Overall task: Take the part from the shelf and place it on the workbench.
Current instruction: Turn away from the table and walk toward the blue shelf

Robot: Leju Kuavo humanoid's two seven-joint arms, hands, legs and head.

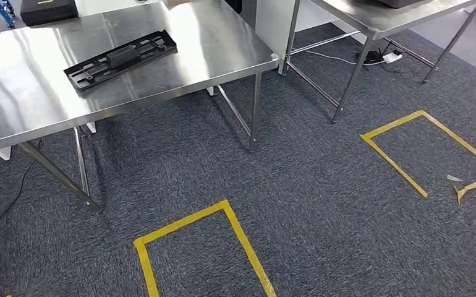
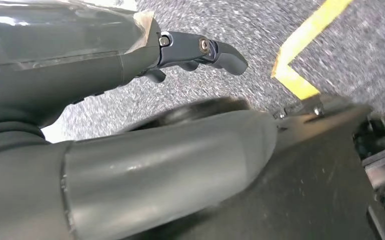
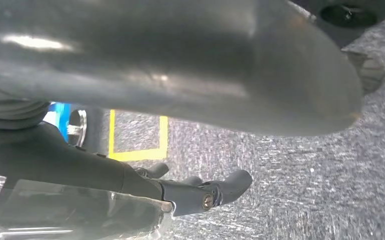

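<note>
A long flat black plastic part lies slantwise on the steel workbench, toward its front left. Nothing touches it. My left hand hangs over grey carpet with its dark fingers stretched out and the thick grey thumb held apart; it holds nothing. My right hand hangs the same way, fingers extended and thumb apart, with nothing between them.
A black box sits at the workbench's far left corner. A second steel table stands at the right, with a power strip and cables under it. Two yellow tape outlines mark the grey carpet.
</note>
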